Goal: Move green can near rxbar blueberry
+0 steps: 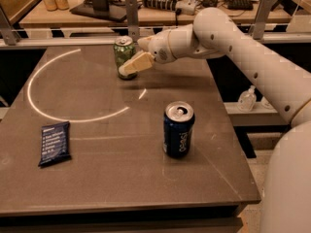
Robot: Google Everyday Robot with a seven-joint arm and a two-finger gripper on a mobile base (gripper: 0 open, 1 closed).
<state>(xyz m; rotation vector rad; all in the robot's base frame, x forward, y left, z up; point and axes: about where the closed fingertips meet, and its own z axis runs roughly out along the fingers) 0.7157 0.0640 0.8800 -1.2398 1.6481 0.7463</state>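
The green can (123,51) stands upright at the far middle of the dark table (112,183). My gripper (136,54) reaches in from the right and is open at the can's right side. One pale finger (134,64) lies across the can's lower front, and the other sits by its top right edge. The can is still on the table. The rxbar blueberry (54,142), a flat navy wrapper with white text, lies near the table's front left, far from the can.
A dark blue Pepsi can (178,130) stands upright right of the table's middle. A curved stripe of light (34,96) crosses the left half of the table. A cluttered bench (146,8) runs behind the table. A bottle (247,99) sits on a low shelf to the right.
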